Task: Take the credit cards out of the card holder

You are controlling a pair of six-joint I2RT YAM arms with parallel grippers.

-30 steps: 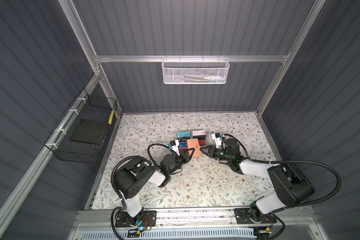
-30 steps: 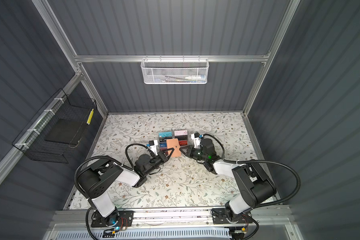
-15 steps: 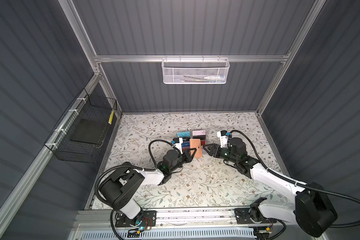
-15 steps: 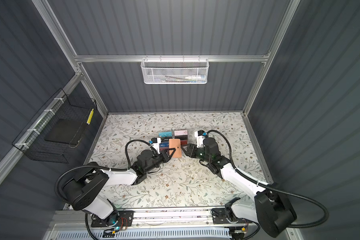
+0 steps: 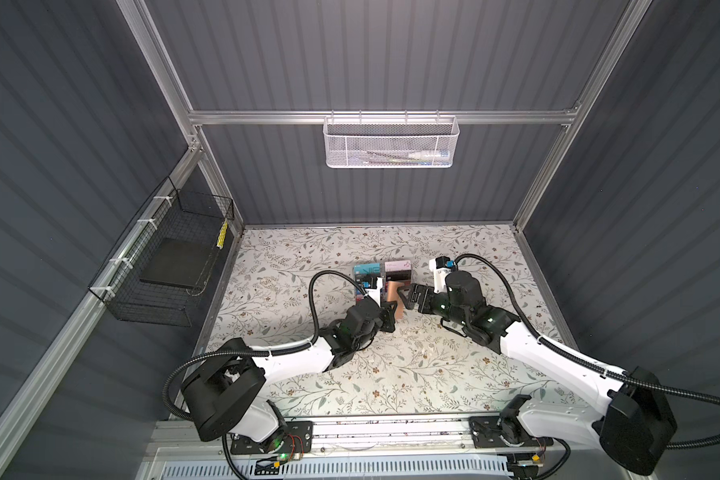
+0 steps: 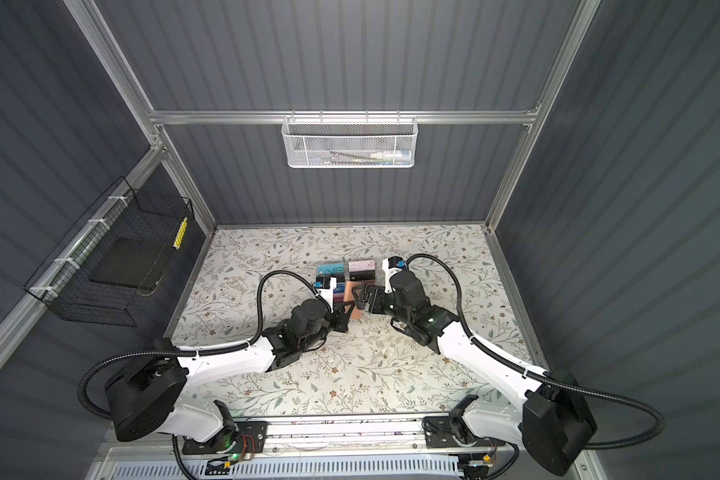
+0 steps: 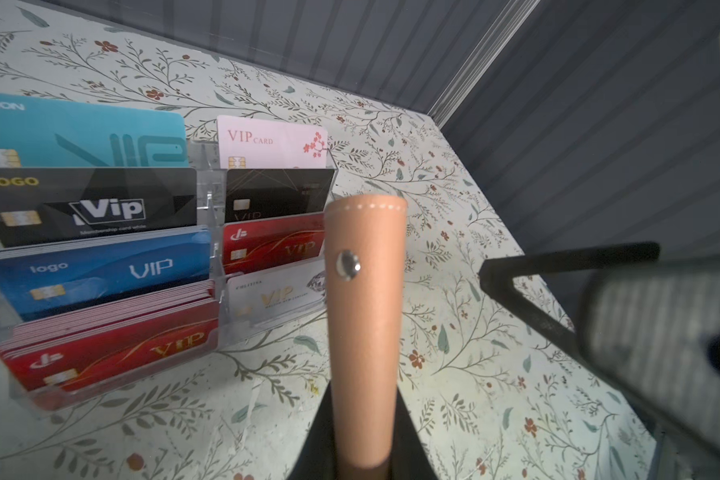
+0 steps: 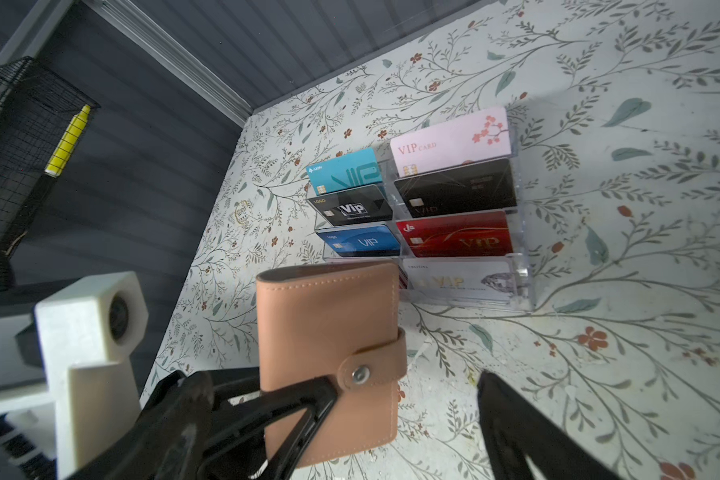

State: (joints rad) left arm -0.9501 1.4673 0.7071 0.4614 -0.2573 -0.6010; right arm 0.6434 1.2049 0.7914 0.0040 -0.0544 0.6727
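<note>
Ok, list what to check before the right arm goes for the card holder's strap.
1. Left end effector gripping the card holder: shut on it. Ok.
2. Right end effector ready: jaws wide apart, close to the holder's strap side. Ok.
3. Snap strap undone: it is fastened and the holder is closed. Not ok.
4. Credit cards inside the holder: none show while it is closed. Cannot tell.
5. Gap between the holder and the clear rack behind it: the views overlap them. Cannot tell.
</note>
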